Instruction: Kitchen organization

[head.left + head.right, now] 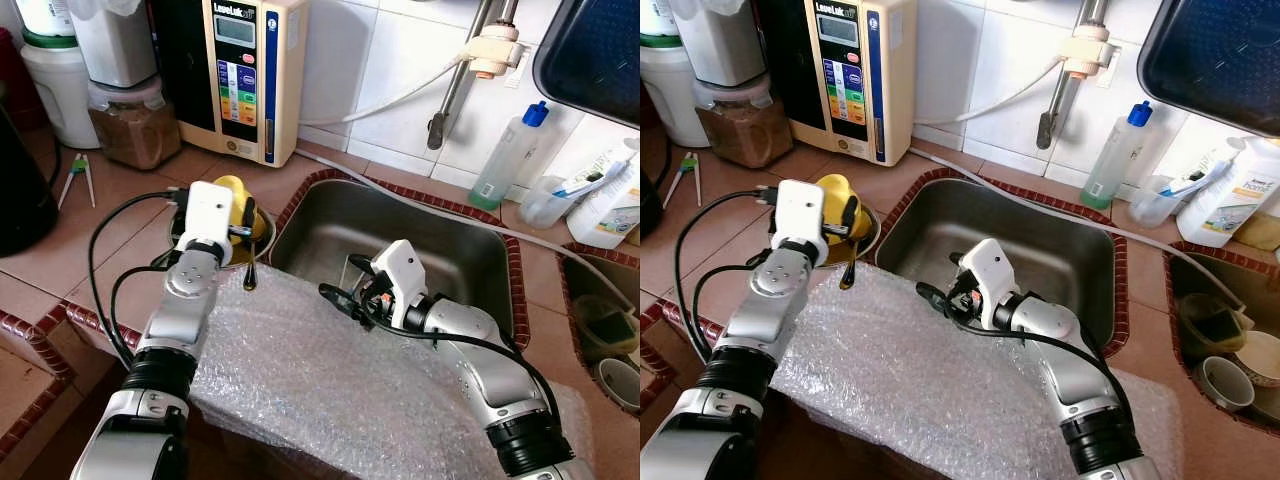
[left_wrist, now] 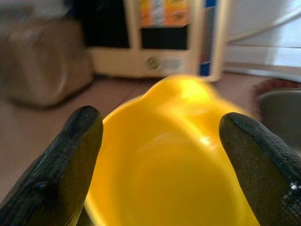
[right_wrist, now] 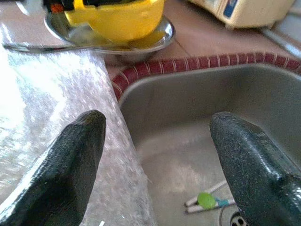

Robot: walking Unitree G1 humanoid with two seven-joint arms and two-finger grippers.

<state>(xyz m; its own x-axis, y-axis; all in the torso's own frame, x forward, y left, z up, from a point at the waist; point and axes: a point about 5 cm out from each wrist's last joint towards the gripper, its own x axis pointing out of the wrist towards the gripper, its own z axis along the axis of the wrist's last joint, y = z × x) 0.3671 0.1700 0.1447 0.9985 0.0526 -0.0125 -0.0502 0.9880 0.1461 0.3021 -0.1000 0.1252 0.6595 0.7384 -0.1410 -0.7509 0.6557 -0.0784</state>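
While spread wide, left gripper (image 2: 160,155) straddles yellow bowl (image 2: 169,169), right gripper (image 3: 160,160) open over sink (image 3: 197,108).

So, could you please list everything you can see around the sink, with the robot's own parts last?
Yellow bowl: one, yellow, in a metal dish left of the sink.
Metal dish: one, silver, on the tiled counter.
Sink: one, stainless steel, centre.
Bubble wrap: one sheet, clear, over the counter's front edge.
Water ionizer: one, cream, against the wall.
Squeeze bottle: one, clear with blue cap, right of the sink.
Jar: one, holding brown powder, back left.
Left gripper: open, at the yellow bowl.
Right gripper: open, above the sink.
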